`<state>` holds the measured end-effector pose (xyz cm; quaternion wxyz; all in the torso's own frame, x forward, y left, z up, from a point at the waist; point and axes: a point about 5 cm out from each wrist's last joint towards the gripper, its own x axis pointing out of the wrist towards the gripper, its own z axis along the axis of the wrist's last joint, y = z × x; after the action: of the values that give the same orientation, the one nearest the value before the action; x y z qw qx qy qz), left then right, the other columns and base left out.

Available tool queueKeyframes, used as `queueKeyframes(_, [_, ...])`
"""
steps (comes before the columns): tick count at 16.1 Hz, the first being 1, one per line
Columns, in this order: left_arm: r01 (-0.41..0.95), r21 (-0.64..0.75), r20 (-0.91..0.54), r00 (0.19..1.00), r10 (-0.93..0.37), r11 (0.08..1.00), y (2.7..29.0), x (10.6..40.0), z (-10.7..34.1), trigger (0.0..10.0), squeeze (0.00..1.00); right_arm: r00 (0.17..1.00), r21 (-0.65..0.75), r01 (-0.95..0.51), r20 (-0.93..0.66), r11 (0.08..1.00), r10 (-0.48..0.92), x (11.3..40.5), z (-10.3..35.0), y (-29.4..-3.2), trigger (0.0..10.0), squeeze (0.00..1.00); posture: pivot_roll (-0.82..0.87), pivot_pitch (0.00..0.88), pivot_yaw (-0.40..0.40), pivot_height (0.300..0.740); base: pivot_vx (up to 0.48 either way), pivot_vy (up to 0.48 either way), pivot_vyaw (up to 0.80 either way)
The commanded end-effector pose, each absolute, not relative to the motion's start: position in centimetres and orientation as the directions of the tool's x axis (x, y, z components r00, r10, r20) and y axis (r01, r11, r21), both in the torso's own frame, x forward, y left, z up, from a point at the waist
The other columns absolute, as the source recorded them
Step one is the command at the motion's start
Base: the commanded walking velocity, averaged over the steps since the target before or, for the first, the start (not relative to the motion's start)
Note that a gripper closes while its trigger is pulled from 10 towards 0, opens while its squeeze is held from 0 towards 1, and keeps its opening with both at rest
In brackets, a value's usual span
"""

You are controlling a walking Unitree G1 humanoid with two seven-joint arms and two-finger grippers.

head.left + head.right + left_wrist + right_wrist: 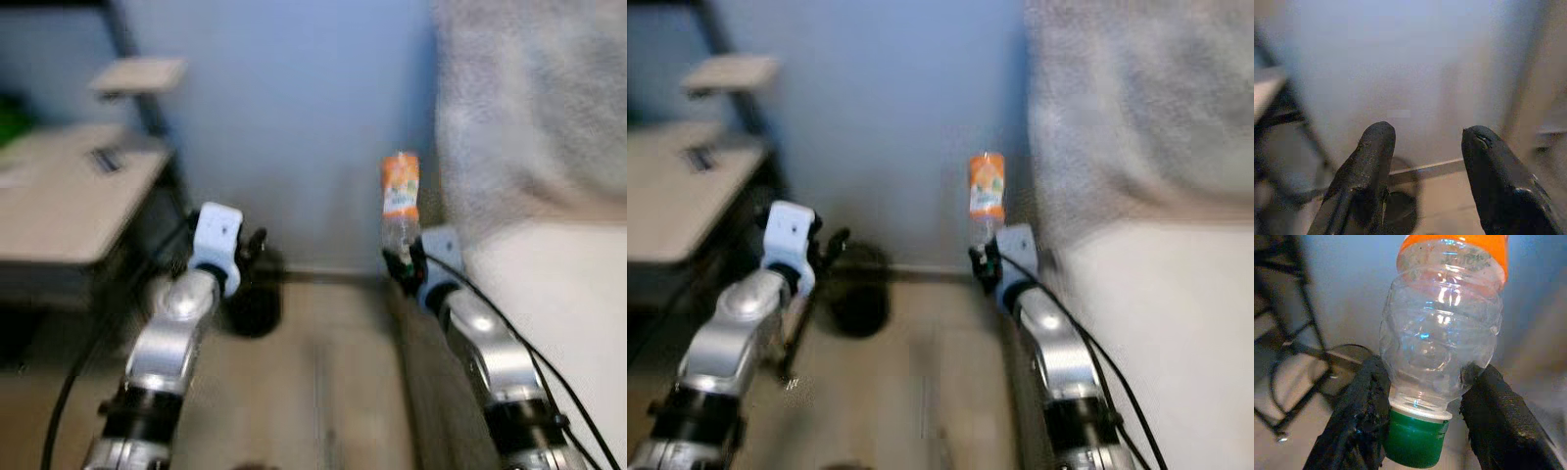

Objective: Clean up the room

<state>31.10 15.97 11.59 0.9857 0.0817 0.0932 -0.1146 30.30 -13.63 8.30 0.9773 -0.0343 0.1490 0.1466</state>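
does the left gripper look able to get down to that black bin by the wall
Probably yes. The left gripper is open and holds nothing, and it hangs well above the black bin, with bare floor around it. The table frame stands close on its left, so it could crowd the arm.

No legible txt; print on bottle [1442,340] orange label too blurry.

The floor [323,392] was pale tile. A black round bin [257,299] stood on it against the blue wall. The table [59,211] carried a small dark object [106,159].
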Motion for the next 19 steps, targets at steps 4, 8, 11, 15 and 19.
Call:
queueKeyframes(4, [0.242, 0.142, -0.207, 0.955, -0.210, 0.960, 16.18, 31.10, 11.63, 10.0, 0.00, 0.900, -0.057, -0.346, -0.303, 0.936, 0.314, 30.28, 8.42, -12.82, 10.0, 0.00, 0.00, 0.000, 0.027, 0.740, 0.421, 0.000, 0.40])
queueKeyframes(8, [0.249, 0.153, -0.208, 0.954, -0.216, 0.956, 16.20, 31.00, 11.64, 10.0, 0.00, 0.892, -0.084, -0.371, -0.311, 0.925, 0.330, 30.02, 8.27, -12.99, 10.0, 0.00, 0.00, 0.000, 0.024, 0.740, 0.419, 0.000, 0.00])
queueKeyframes(11, [0.263, 0.159, -0.212, 0.951, -0.227, 0.952, 16.10, 30.85, 11.56, 10.0, 0.00, 0.887, -0.098, -0.384, -0.316, 0.918, 0.337, 29.84, 8.07, -12.55, 10.0, 0.00, 0.01, 0.000, 0.026, 0.740, 0.419, 0.000, 0.00])
queueKeyframes(15, [0.267, 0.160, -0.213, 0.949, -0.231, 0.950, 16.06, 30.85, 11.56, 10.0, 0.00, 0.884, -0.105, -0.387, -0.324, 0.916, 0.337, 29.83, 7.93, -12.53, 10.0, 0.00, 0.01, 0.000, 0.025, 0.740, 0.420, 0.000, 0.00])
queueKeyframes(19, [0.280, 0.159, -0.217, 0.945, -0.243, 0.947, 15.94, 30.80, 11.51, 10.0, 0.00, 0.885, -0.112, -0.383, -0.330, 0.917, 0.330, 29.89, 7.83, -12.62, 10.0, 0.00, 0.01, 0.000, 0.028, 0.740, 0.420, 0.000, 0.00])
